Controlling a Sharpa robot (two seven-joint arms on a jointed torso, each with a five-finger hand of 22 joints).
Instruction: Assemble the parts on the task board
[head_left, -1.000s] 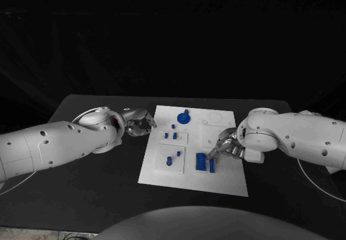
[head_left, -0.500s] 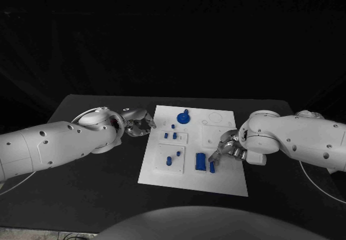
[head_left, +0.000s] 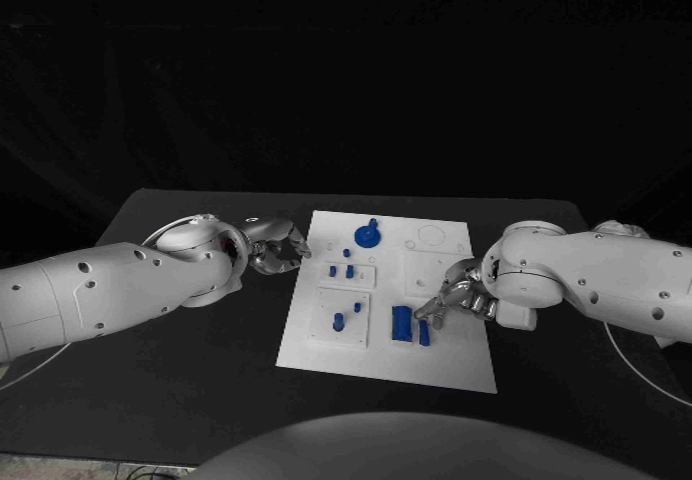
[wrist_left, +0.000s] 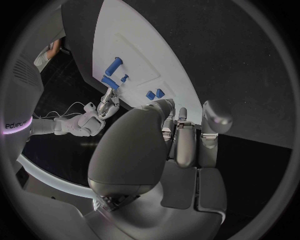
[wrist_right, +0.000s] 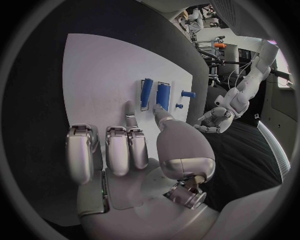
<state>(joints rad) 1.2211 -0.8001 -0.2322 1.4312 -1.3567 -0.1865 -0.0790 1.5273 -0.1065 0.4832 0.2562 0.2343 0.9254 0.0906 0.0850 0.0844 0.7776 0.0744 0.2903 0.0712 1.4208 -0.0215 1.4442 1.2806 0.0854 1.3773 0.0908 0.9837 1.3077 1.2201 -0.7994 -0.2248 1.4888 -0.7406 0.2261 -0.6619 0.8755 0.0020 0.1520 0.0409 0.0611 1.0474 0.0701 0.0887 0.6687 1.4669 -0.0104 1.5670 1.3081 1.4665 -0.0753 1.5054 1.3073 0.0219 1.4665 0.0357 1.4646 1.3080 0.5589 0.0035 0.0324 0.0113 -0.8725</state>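
Your right hand (head_left: 450, 300) has its fingers (wrist_right: 128, 116) curled in and holding nothing; the thumb tip sits at the wide blue block (wrist_right: 162, 95), contact not clear. The right wrist view shows the narrow blue bar (wrist_right: 145, 93) just beside that block, which the head view partly hides. Both lie just right of the task board's middle. Your left hand (head_left: 277, 246) hovers off the board's left edge above the worktop (head_left: 173, 380), fingers slack, nothing in them. Round blue part (head_left: 369, 236) sits at the far end.
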